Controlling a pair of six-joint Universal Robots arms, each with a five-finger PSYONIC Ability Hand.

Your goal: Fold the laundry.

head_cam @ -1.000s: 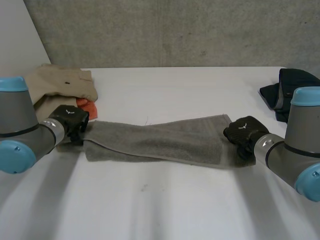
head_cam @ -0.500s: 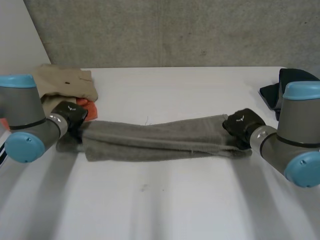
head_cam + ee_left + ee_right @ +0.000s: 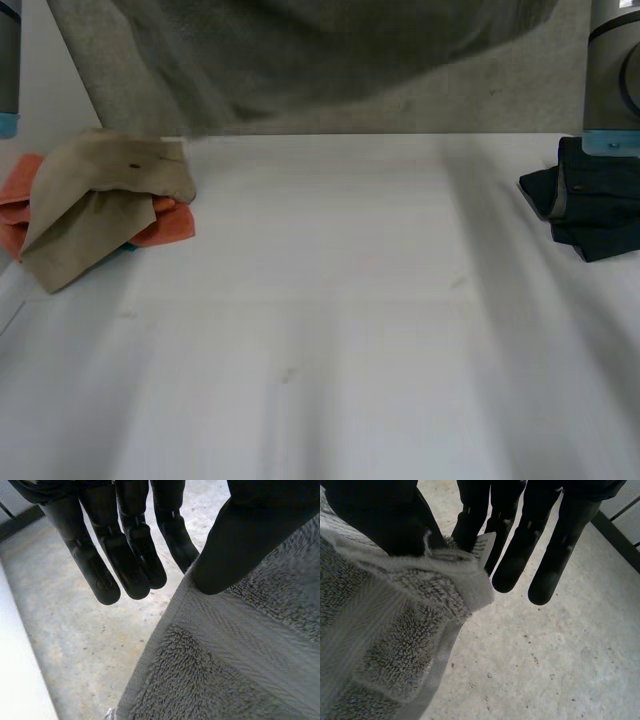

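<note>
The towel (image 3: 300, 40) was held up over the table (image 3: 330, 350), one end pinched between thumb and fingers of the left hand (image 3: 125, 540), the other end likewise by the right hand (image 3: 385, 515). Spreading out before the first fold was judged to be the step in hand. Next, the towel should be laid down flat, clear of the beige pile (image 3: 100, 200) and the dark pile (image 3: 590, 210) farther back.

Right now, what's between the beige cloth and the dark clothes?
Nothing: in the head view the white table is bare from the beige cloth to the dark clothes. The grey towel hangs above.
</note>
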